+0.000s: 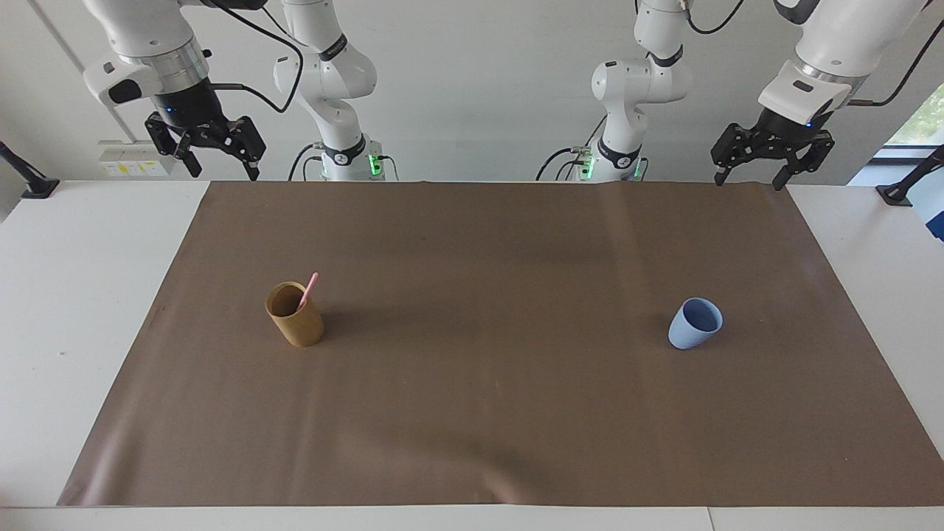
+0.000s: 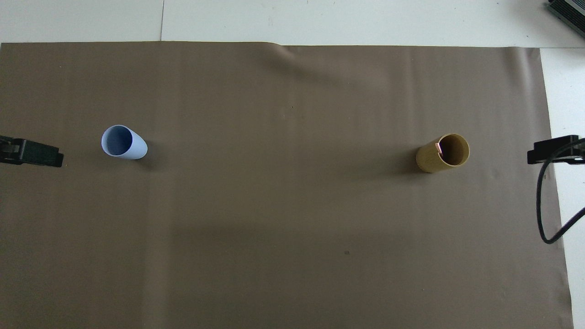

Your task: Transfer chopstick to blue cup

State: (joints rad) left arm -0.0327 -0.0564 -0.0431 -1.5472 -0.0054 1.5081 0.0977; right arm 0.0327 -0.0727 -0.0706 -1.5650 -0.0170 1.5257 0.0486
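Note:
The pink chopstick (image 1: 310, 287) stands slanted in a tan-brown cup (image 1: 296, 318) toward the right arm's end of the table, and only its top end (image 2: 438, 147) shows from overhead. The blue cup (image 1: 695, 323) stands upright and empty (image 2: 122, 142) toward the left arm's end. My right gripper (image 1: 223, 171) hangs open and empty over the mat's side edge at its end. My left gripper (image 1: 748, 181) hangs open and empty over the mat's other end. Both arms wait, well away from the cups.
A brown mat (image 1: 472, 413) covers most of the white table (image 1: 66, 310). A white socket strip (image 1: 133, 168) lies near the right gripper. Black clamps (image 1: 29, 184) sit at the table's ends. A black cable (image 2: 544, 205) hangs by the right arm.

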